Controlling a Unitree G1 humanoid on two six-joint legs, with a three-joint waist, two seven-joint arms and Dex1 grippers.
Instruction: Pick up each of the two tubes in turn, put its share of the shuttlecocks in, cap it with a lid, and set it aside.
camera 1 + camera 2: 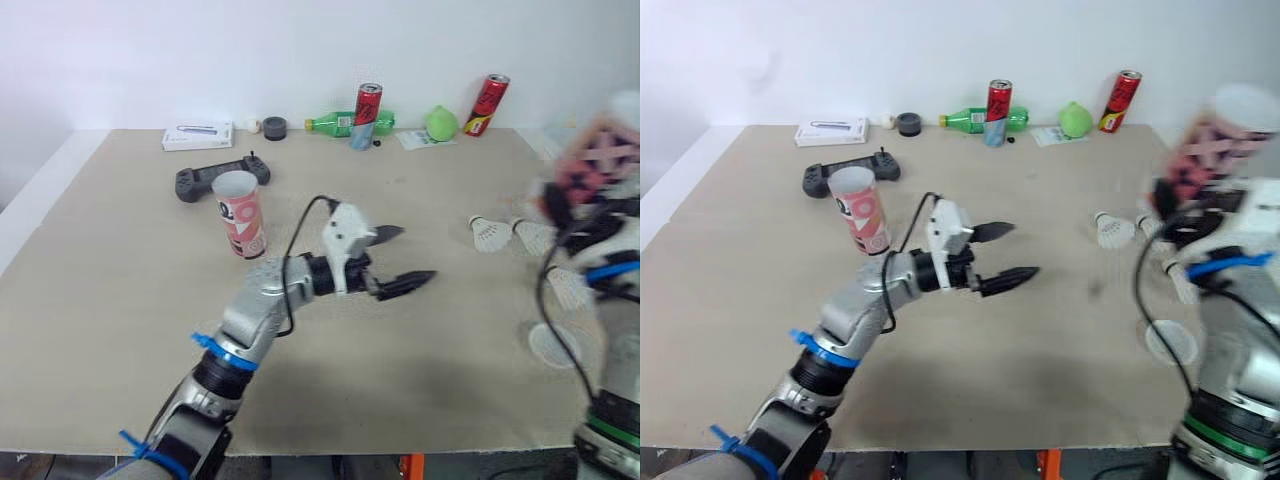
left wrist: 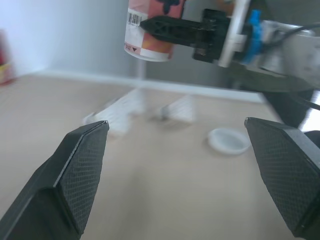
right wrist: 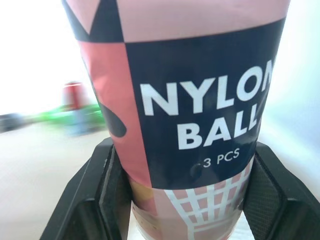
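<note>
Table: a beige top set against a white wall.
Far-left clutter: a white box by the far edge, with a black game controller just nearer.
Standing tube: upright and open-topped, pink and white, left of centre, standing free just near of the controller.
Far edge, centre: a small dark round item, a green bottle lying on its side, and a red can upright in front of the bottle.
Left gripper: hovers over the middle of the table, pointing right, jaws spread wide and empty. The standing tube is to its far left, well apart.
Far edge, right: a green rounded object and a second red can.
Shuttlecocks: at least three white ones lie loose and close together on the right side of the table, well apart from the left gripper.
Lid: a white disc lying flat on the right, nearer than the shuttlecocks.
Held tube: raised off the table at the far right, tilted, above the shuttlecocks, printed "NYLON BALL".
Right gripper: jaws pinch the held tube from both sides, near its lower end.
</note>
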